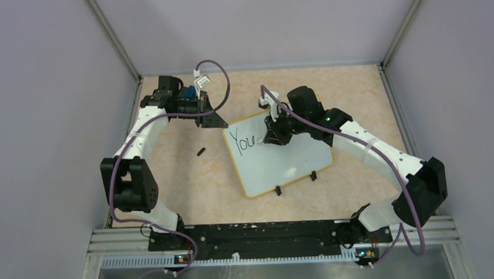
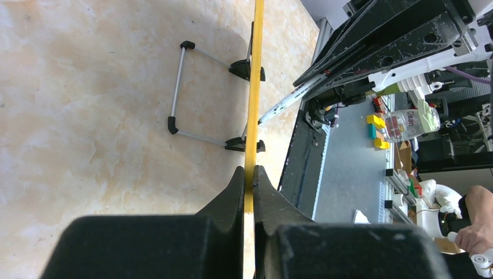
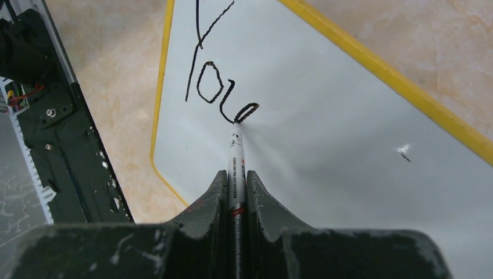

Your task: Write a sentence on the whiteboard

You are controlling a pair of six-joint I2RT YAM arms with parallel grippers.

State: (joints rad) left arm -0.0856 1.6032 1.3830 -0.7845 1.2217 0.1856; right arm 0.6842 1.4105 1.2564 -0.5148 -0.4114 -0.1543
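The whiteboard [image 1: 282, 160], white with a thin yellow rim and black clip feet, lies tilted mid-table. Black lettering "You" [image 1: 243, 141] stands at its upper left; the right wrist view shows the same letters [image 3: 215, 81]. My left gripper [image 1: 220, 120] is shut on the board's yellow rim [image 2: 252, 116] at its far left corner. My right gripper [image 1: 275, 137] is shut on a white marker [image 3: 236, 157]. The marker's tip touches the board at the end of the "u". The marker also shows in the left wrist view [image 2: 290, 100].
A small black marker cap [image 1: 201, 151] lies on the table left of the board. The board's wire stand [image 2: 180, 87] shows underneath it. Grey enclosure walls ring the table. The arm bases and a black rail [image 1: 260, 235] run along the near edge.
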